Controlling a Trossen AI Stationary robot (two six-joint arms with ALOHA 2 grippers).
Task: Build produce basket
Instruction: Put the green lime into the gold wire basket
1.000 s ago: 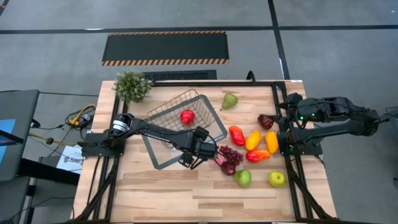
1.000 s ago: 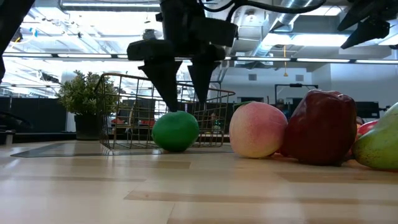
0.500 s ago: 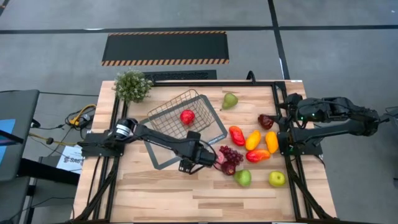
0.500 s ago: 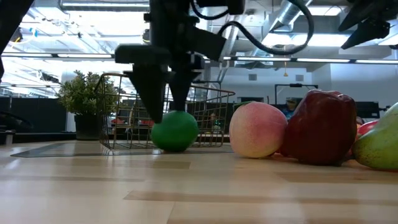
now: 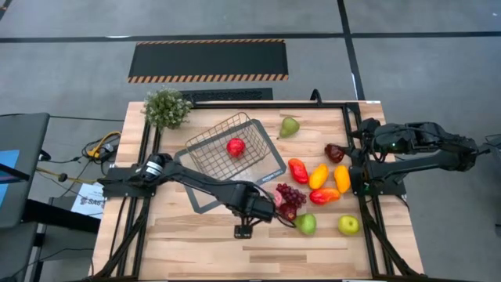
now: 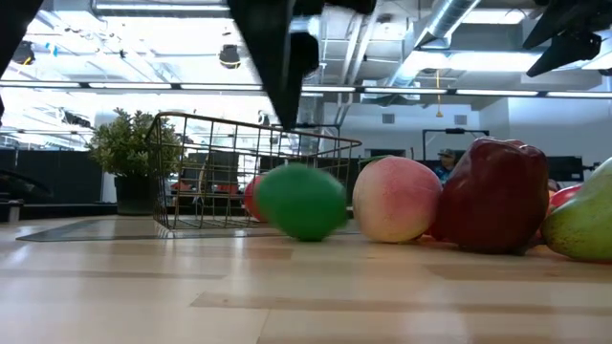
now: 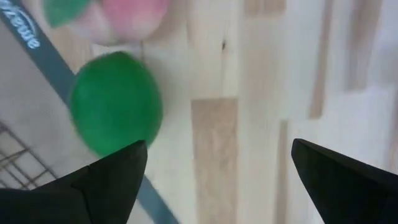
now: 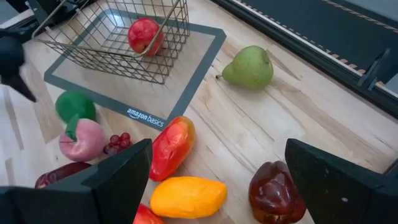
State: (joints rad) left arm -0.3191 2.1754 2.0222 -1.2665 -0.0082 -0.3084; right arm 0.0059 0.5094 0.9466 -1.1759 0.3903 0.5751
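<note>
the round green fruit [image 7: 115,102] lies free by the grey tray's [image 8: 205,53] edge, beside the peach [image 8: 83,140], unheld outside the spread fingers of the left gripper [image 7: 214,168]; it could be knocked away. one red fruit [image 5: 236,146] is counted in the basket [image 5: 205,141].

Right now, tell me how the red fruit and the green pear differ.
The red fruit is round and red; the green pear is pear-shaped and green, with a thin stem. The red fruit lies inside the wire basket; the green pear lies on the bare wooden table, beyond the basket's grey tray. Both are single small pieces of produce, and neither is touched by a gripper.
</note>
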